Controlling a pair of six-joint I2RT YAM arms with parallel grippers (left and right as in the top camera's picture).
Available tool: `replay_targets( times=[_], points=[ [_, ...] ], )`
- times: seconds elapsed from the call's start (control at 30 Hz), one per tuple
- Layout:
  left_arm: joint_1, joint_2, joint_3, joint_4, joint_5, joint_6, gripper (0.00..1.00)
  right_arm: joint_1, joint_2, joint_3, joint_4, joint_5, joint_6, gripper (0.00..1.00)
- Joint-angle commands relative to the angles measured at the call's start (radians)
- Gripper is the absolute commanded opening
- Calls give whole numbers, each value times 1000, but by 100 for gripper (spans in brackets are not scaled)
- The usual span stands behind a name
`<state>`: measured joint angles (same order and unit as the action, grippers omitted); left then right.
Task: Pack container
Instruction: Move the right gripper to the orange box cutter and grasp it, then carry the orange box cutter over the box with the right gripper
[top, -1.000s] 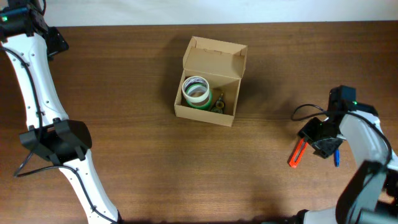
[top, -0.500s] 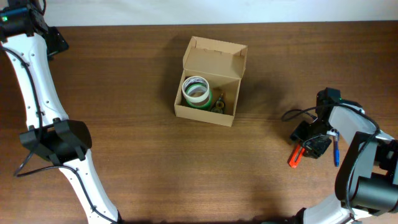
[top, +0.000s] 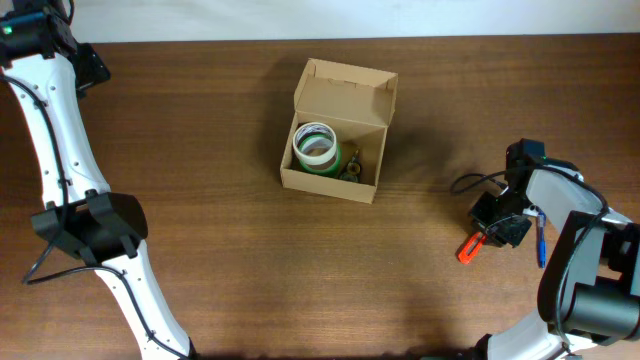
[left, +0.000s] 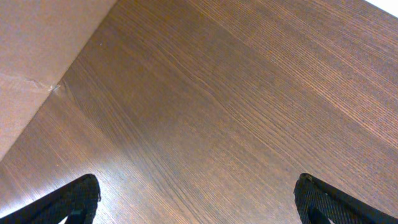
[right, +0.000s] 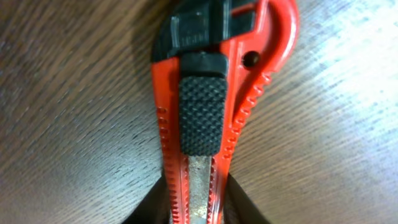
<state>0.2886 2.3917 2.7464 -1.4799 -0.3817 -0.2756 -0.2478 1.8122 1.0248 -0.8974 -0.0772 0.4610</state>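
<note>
The container (top: 338, 132) is set on the wooden table (top: 200, 150) between the two arms, its flap lid raised at the far side. Far to the left of the container, the left gripper (left: 199, 200) is held spread wide over bare wood, with nothing between its fingers. Inside the container a tape roll (top: 316, 147) is seen at the left. Well to the right of the container, the right gripper (top: 488, 232) is clamped on a red utility knife (right: 199, 124) lying flat; a blue pen (top: 541, 246) lies just beyond.
</note>
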Motion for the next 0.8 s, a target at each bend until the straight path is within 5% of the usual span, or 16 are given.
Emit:
replay_targets(
  times=[0.0, 0.5, 0.77],
  points=[
    [4, -34, -5, -1, 0, 12, 100, 12, 59, -14, 27, 6, 4, 14],
    [4, -34, -5, -1, 0, 12, 100, 12, -80, 64, 18, -64, -93, 13],
    [5, -34, -5, -1, 0, 12, 100, 14, -212, 274, -153, -77, -236, 8]
  ],
)
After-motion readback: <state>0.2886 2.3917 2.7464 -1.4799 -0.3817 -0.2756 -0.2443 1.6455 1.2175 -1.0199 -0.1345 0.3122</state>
